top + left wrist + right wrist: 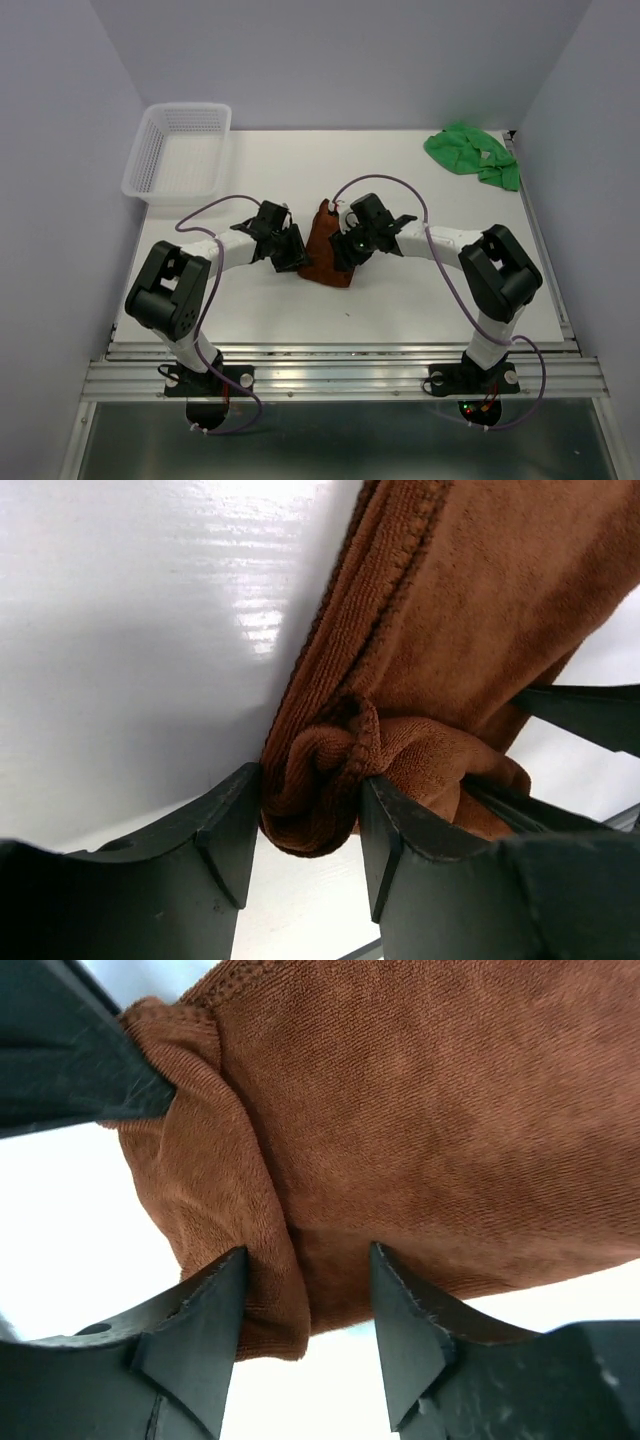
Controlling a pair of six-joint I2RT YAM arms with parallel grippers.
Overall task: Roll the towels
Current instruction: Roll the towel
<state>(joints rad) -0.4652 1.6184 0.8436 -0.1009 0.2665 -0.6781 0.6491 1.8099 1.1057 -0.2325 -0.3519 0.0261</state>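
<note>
Two towels lie on the white table [450, 290], well apart. The brown towel [322, 262] sits near the middle, folded into a fairly flat strip with one corner poking toward 12 o'clock. The green towel [470, 155] lies crumpled in the far corner at about 1 o'clock, with neither arm touching it. A white mesh basket [143, 160] stands in the other far corner, at about 11 o'clock.

Both arms reach in from the near edge to the brown towel. The left claw [292, 250] meets it from 9 o'clock and the right claw [347, 250] from 3 o'clock, so the cloth sits between them.

In the left wrist view we see the left claw [310, 800] holding a thick fold of the brown towel [470, 600]. The cloth fills the narrow gap and both fingers press on its sides. The stitched hem runs away toward 1 o'clock in that view, and a dark finger of the other claw shows at 3 o'clock, against the cloth.

In the right wrist view the right claw [305, 1270] stands partly open around the lower edge of the brown towel [450, 1110]. A soft fold touches the finger at 7 o'clock, and the cloth in the gap is not squeezed. We cannot tell whether the finger at 5 o'clock touches it. At 10 o'clock in that view, the left claw's finger gathers a corner of the towel.
</note>
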